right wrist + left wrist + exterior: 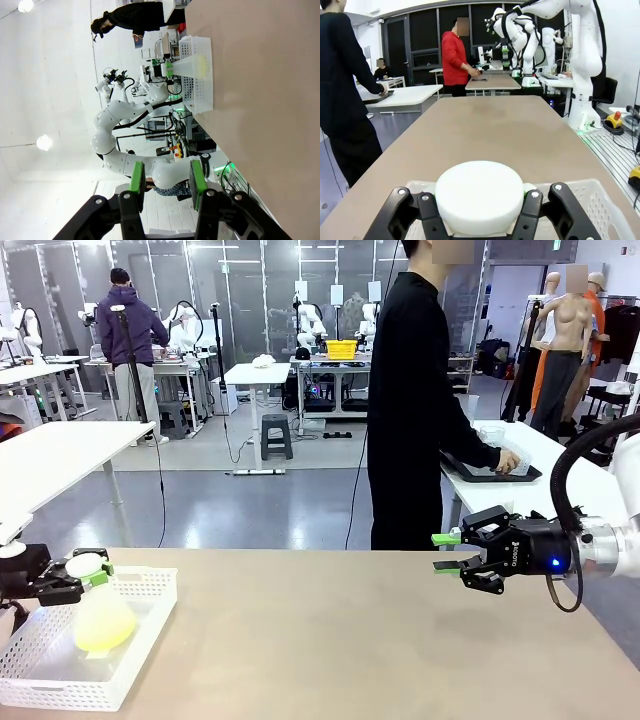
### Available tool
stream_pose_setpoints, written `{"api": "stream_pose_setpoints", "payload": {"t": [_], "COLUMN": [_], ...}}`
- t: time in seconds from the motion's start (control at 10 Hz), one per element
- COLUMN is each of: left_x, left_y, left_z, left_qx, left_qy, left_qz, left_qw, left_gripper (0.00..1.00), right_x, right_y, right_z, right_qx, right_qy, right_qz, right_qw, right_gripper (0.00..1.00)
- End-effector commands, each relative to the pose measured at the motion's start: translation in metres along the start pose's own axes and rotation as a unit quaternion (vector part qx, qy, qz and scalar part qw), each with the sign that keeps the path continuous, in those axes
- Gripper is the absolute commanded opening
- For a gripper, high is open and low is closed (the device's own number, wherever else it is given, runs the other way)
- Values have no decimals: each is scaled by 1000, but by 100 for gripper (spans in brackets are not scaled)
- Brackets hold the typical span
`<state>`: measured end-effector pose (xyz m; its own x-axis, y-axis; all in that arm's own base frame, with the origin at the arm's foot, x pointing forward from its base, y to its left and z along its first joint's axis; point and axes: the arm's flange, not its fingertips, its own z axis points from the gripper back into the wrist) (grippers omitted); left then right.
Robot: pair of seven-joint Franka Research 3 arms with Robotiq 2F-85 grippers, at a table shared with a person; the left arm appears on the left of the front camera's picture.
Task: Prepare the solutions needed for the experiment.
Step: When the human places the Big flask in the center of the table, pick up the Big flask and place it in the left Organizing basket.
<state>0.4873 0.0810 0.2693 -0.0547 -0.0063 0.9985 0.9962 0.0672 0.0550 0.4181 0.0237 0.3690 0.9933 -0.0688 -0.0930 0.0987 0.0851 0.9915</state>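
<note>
A frosted flask stands upright in the white basket (60,692) at the table's near left. The solutions show as pale yellow-green liquid (103,628) in its round belly. My left gripper (88,575) is shut on the flask's white cap (84,563). In the left wrist view the cap (480,192) sits between the fingers of the left gripper (480,202), above the basket's mesh wall (600,200). My right gripper (445,553) hovers open over the table's right side, far from the flask, with nothing between its green pads (136,182). The right wrist view shows the basket (197,85) and liquid (202,62) far off.
A person in black (410,410) stands beyond the table's far edge, turned to a side table, one hand on a dark tray (480,475). The brown tabletop (350,640) stretches bare between basket and right gripper.
</note>
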Motion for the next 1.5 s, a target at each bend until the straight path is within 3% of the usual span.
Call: {"api": "stream_pose_setpoints", "payload": {"t": [0.0,0.1,0.2,0.3,0.4,0.5,0.6,0.7,1.2,1.4], "left_x": [-30,-30,-30,-30,-30,-30,-30,-29,-33,-15], "left_y": [-8,-10,-11,-12,-11,-12,-12,-12,-12,-2], "left_z": [5,7,10,11,12,12,12,10,26,17], "left_qx": [-2,-8,-10,-9,-8,-6,-2,-2,23,8], "left_qy": [19,16,13,14,14,14,13,12,-9,9], "left_qz": [-10,-12,-14,-13,-13,-13,-10,-10,2,13], "left_qw": [1000,1000,1000,1000,1000,1000,1000,1000,1000,1000], "left_gripper": [41,60,45,80,65,100,85,100,100,100], "right_x": [-1,-1,-1,-1,-1,-1,-1,-1,-1,-1], "right_y": [1,1,1,1,1,1,1,1,1,1], "right_z": [0,0,0,0,0,0,0,0,0,0], "right_qx": [-6,-6,-6,-6,-6,-6,-6,-6,-6,-6], "right_qy": [-2,-2,-2,-2,-2,-2,-2,-2,-2,-2], "right_qz": [3,3,3,3,3,3,3,3,3,3], "right_qw": [1000,1000,1000,1000,1000,1000,1000,1000,1000,1000], "right_gripper": [47,47,47,47,47,47,47,47,47,47]}}
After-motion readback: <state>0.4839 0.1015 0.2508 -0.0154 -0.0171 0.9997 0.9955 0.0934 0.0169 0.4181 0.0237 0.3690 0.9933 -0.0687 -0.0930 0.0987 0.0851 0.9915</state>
